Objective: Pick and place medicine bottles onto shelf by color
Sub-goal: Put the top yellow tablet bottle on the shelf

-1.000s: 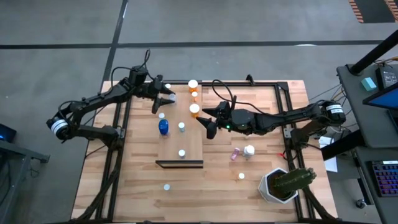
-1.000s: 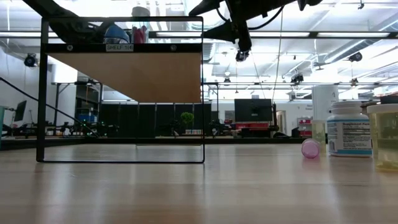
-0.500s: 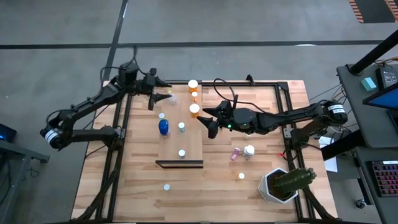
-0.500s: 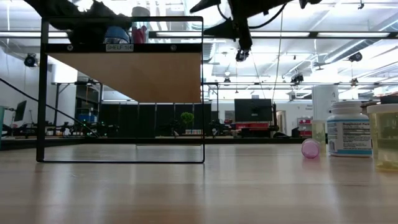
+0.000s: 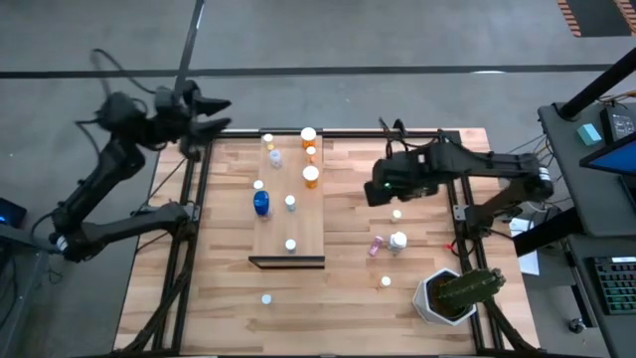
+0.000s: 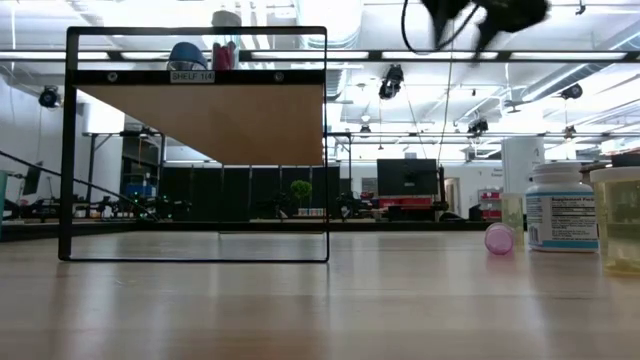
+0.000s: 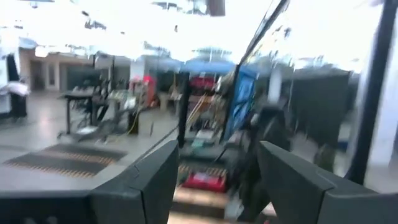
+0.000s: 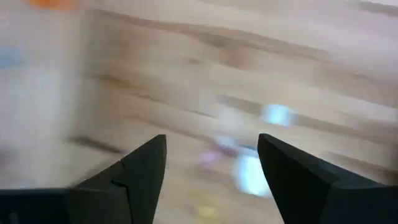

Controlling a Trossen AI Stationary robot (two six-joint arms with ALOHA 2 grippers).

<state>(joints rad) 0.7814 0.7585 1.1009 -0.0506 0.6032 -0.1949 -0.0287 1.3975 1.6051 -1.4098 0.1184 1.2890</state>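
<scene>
Pale wood of the shelf point(image 5: 288, 214) carries several bottles in the high view: three orange ones point(image 5: 311, 176) toward its far end, a blue one point(image 5: 260, 203) mid-board, and small clear ones point(image 5: 290, 245) nearer the front. The left gripper point(image 5: 207, 114) hangs off the table's far left corner, jaws apart and empty, well away from every bottle. The right gripper point(image 5: 380, 189) sits over the planks right of the shelf, near a white bottle point(image 5: 397, 240) and a pink one point(image 5: 376, 245).

Low view: the pink bottle point(image 6: 498, 238) lies on its side beside the white one point(image 6: 560, 208).

Right wrist view: blurred, fingers point(image 8: 140, 171) spread, nothing between them.
</scene>
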